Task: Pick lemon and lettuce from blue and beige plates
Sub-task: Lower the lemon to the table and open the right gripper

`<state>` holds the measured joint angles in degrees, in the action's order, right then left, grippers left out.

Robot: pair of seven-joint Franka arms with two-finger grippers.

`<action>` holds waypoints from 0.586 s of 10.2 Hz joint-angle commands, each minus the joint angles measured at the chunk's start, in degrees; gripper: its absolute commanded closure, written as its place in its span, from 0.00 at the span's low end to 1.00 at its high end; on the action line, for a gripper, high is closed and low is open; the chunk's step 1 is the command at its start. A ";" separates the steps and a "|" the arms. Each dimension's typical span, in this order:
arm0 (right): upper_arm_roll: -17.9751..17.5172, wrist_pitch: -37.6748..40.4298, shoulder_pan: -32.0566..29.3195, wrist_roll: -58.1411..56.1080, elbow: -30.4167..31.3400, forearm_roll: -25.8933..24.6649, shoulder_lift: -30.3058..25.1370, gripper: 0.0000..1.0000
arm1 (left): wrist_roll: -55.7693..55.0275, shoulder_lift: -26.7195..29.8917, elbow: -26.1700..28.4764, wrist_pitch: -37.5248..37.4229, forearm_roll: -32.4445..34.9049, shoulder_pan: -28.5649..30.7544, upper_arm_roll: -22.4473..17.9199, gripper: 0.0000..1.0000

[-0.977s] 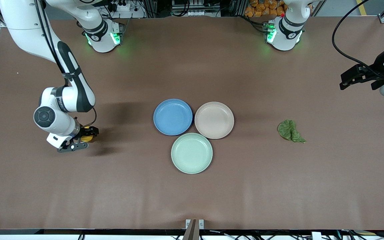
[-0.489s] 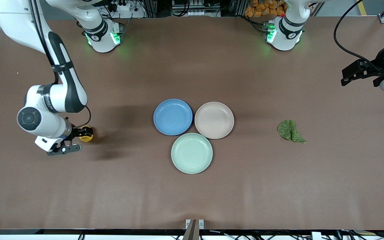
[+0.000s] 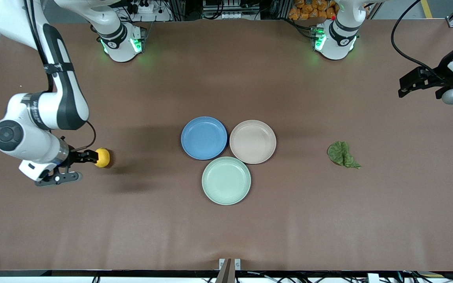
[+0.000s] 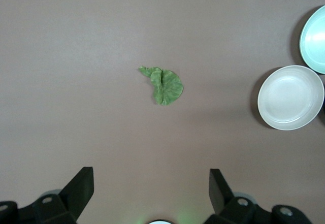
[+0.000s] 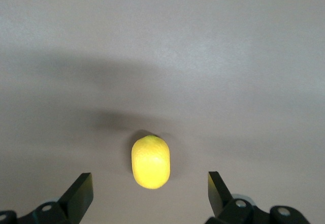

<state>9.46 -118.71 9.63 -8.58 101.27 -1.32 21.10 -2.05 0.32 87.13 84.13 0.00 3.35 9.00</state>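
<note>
The lemon [image 3: 102, 157] lies on the bare table toward the right arm's end, well away from the plates; it also shows in the right wrist view [image 5: 150, 161]. My right gripper [image 3: 86, 156] is open and empty, its fingers [image 5: 81, 188] wide on either side. The lettuce [image 3: 342, 154] lies on the table toward the left arm's end, also seen in the left wrist view [image 4: 163, 84]. My left gripper [image 3: 404, 89] is open and empty, high over the table's end [image 4: 151, 179]. The blue plate [image 3: 204, 137] and the beige plate [image 3: 253, 141] are empty.
A pale mint-green plate [image 3: 226, 180], also empty, touches the two other plates and lies nearer the front camera. The beige plate [image 4: 290, 97] and the mint plate's rim [image 4: 314, 38] show in the left wrist view. Brown table surface surrounds everything.
My right gripper has drawn back from the lemon toward the right arm's end of the table, leaving the lemon on the table. My left gripper shifted slightly.
</note>
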 commanded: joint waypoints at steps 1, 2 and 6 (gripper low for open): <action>-0.41 3.12 -1.71 -0.83 0.60 0.97 -4.21 0.00 | 1.44 2.14 1.90 -0.20 -1.41 1.14 0.58 0.00; -0.50 4.27 -2.24 -0.83 0.60 0.97 -5.80 0.00 | 1.44 2.05 1.81 -0.20 -1.41 1.14 0.58 0.00; -1.81 11.99 -4.79 -0.83 -0.27 2.64 -12.04 0.00 | 1.44 1.53 1.55 0.33 -0.88 1.23 0.76 0.00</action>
<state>9.33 -109.41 6.65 -8.58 100.91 -0.27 11.94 -2.05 0.90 87.75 84.18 0.00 3.66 9.06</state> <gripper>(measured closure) 0.000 0.000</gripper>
